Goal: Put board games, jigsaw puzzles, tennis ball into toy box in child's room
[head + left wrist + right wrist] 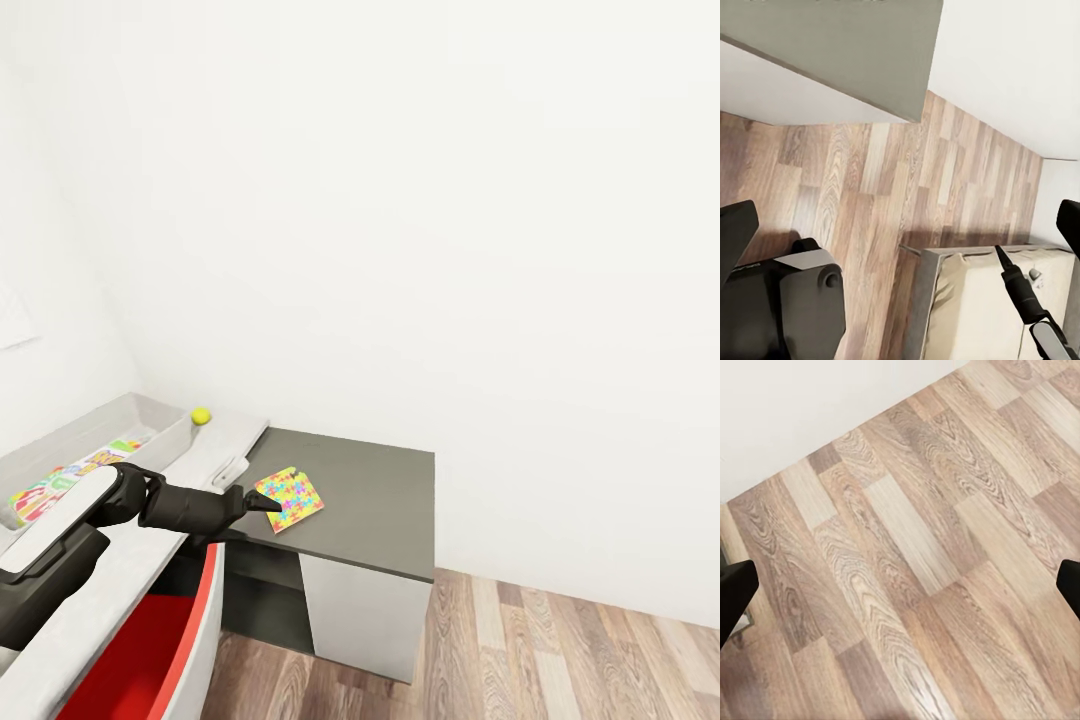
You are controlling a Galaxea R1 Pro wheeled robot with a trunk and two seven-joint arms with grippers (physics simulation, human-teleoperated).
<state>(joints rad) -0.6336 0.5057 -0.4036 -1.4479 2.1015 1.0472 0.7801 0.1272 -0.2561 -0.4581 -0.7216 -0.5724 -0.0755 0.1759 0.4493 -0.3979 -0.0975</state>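
A jigsaw puzzle [290, 500] lies flat on the lower dark-grey section of the table [380, 500], near its front edge, and the left gripper [268, 504] is seen in the head view reaching toward the puzzle's near edge; whether contact has been made cannot be told. The step in hand is judged to be the pick-up of this thin board. Because it lies flush on the top, little can be grasped from above, so one finger would best be brought under an edge, or the board slid to the table's edge, before it is carried to the toy box [150, 425]. In that bin, on the lighter top, a board game [60, 485] already lies, and the tennis ball [201, 415] rests just beside the bin's end. In both wrist views the finger tips stand at opposite edges of the picture, so both grippers are judged spread, nothing held. The left wrist view adds the wood floor and the bed [967, 307]; the right gripper [900, 596] hangs over bare planks.
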